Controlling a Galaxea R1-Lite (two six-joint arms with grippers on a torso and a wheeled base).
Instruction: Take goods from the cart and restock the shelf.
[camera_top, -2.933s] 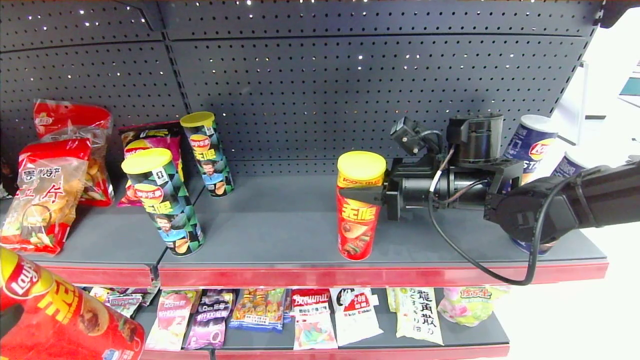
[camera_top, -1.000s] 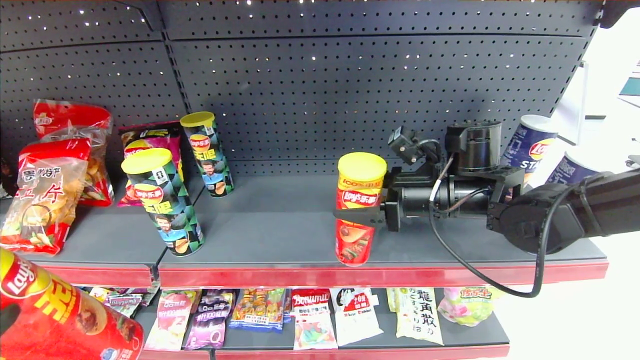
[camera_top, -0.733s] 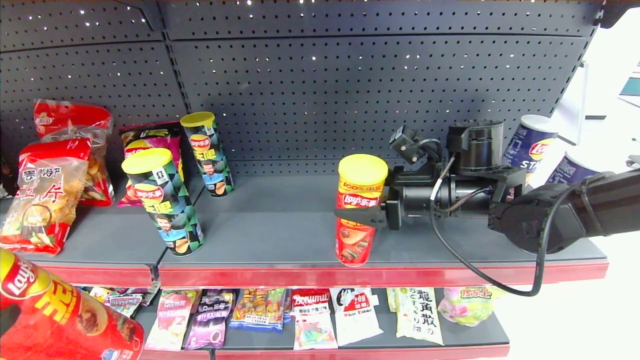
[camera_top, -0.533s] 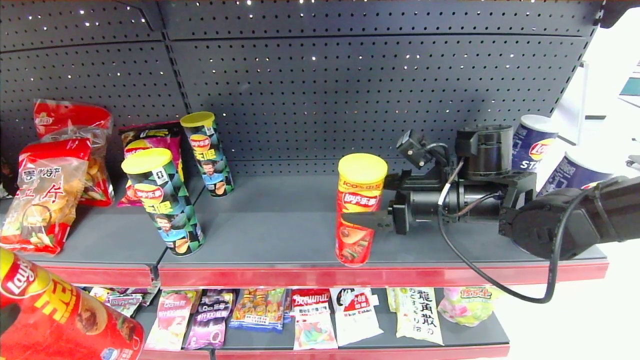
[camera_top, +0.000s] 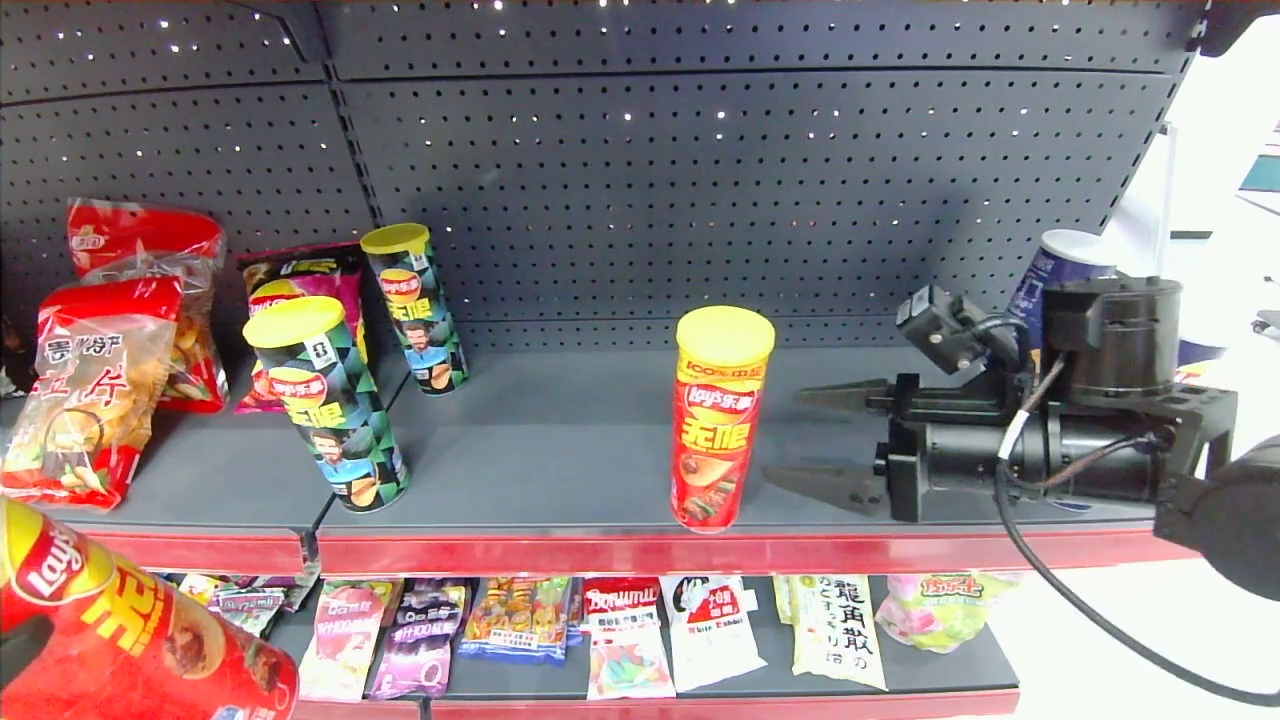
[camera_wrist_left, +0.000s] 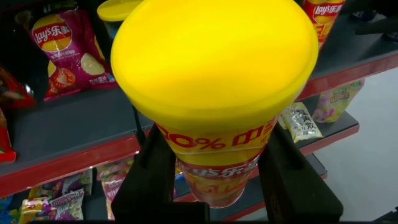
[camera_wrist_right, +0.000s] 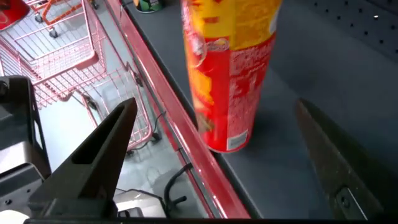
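A red chip can with a yellow lid stands upright near the front edge of the grey shelf. My right gripper is open, just right of that can and apart from it. In the right wrist view the same can stands beyond the spread fingers of the right gripper. A second red can is at the lower left. My left gripper is shut on this second can, whose yellow lid faces the camera.
Two green-patterned cans and snack bags fill the shelf's left part. A blue can stands at the far right behind my right arm. Packets line the lower shelf. A red wire cart stands below.
My right gripper opened, let go of the red can and drew back to the right. The can stays upright on the shelf. The left arm has barely moved.
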